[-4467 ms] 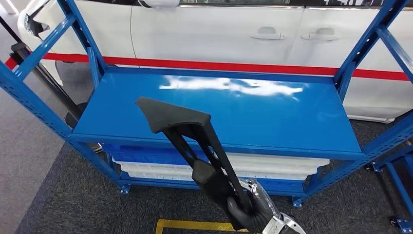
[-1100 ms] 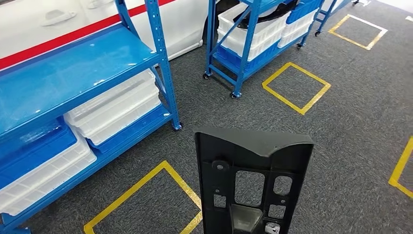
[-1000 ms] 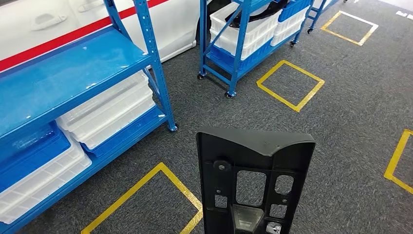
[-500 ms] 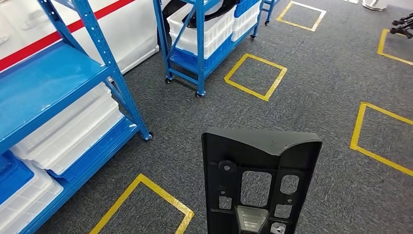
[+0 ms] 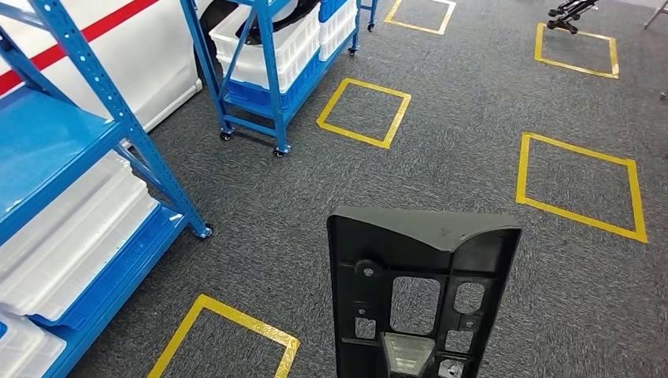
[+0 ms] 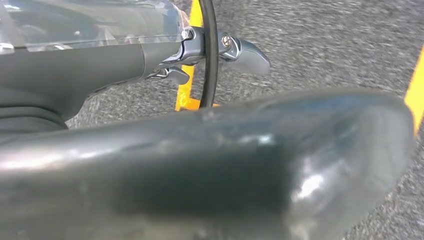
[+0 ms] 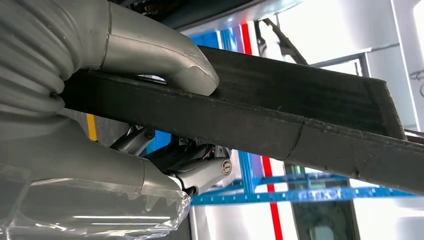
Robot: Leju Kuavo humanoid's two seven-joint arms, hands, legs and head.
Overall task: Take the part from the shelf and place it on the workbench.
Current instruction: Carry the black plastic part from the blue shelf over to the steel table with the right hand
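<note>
The part (image 5: 425, 299) is a flat black plastic panel with several cut-outs. It stands upright at the bottom middle of the head view, above grey carpet. In the right wrist view my right hand (image 7: 100, 100) grips the part (image 7: 300, 115) at its lower end, with the grey thumb (image 7: 165, 55) pressed on its edge. The blue shelf (image 5: 118, 134) it came from lies off to the left. My left hand (image 6: 150, 55) hangs over the carpet with its fingers held out and nothing in them.
White bins (image 5: 71, 228) fill the lower levels of the blue shelf. A wheeled blue cart (image 5: 268, 55) with white bins stands farther back beside a white car (image 5: 102, 55). Yellow taped squares (image 5: 579, 185) mark the carpet ahead and to the right.
The whole view has swung to the right: the shelf and the cart have slid left and more taped floor shows. The part stays held in the same spot of the picture.
</note>
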